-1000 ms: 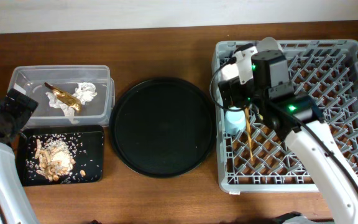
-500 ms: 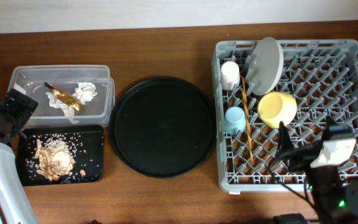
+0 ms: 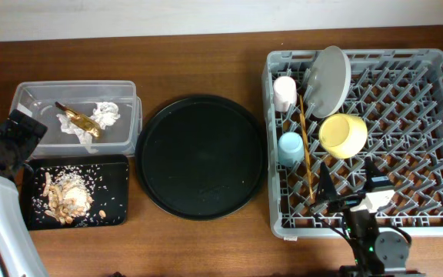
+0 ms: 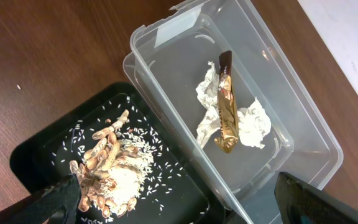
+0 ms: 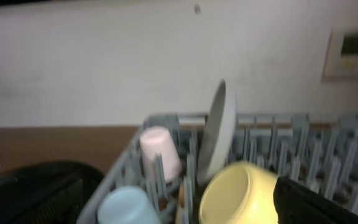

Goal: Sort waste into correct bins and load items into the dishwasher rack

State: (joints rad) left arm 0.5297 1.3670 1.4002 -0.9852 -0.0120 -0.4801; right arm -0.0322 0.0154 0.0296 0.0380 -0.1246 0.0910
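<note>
At the far left, the left end effector (image 4: 176, 186) hangs with its jaws spread wide and nothing between them, above the seam where the two bins meet. The clear tub (image 3: 21, 100) is thin, glossy plastic and would flex if squeezed. In it lies the napkin (image 3: 106, 114), which is soft, feather-light and easy to pinch at any crumpled peak. The foil wrapper (image 3: 79, 121) lies across the napkin. It is slick and crinkly and best taken across its narrow width.

Just below the tub, the matte black tray (image 3: 118, 165) holds the scraps (image 3: 61, 196). They are dry, crumbly sticks and loose grains that would break or scatter under a pinch.

A round tray (image 3: 202, 158) sits bare at mid tabletop (image 3: 206, 61).

The rigid grey rack (image 3: 437, 154) carries all the dishes:
- **Pink cup (image 3: 284, 92) and blue cup (image 3: 290, 148):** smooth and light, best gripped over the rim.
- **Chopsticks (image 3: 306, 150):** thin, stiff wood lying along the pegs, likely to roll.
- **Plate (image 3: 329, 71):** hard, slippery and on edge, and probably breakable.
- **Yellow bowl (image 3: 343, 135):** tipped on its side.

The right end effector (image 3: 348, 178) is at the rack's near edge, unclenched and empty. Sorting and loading look complete.
</note>
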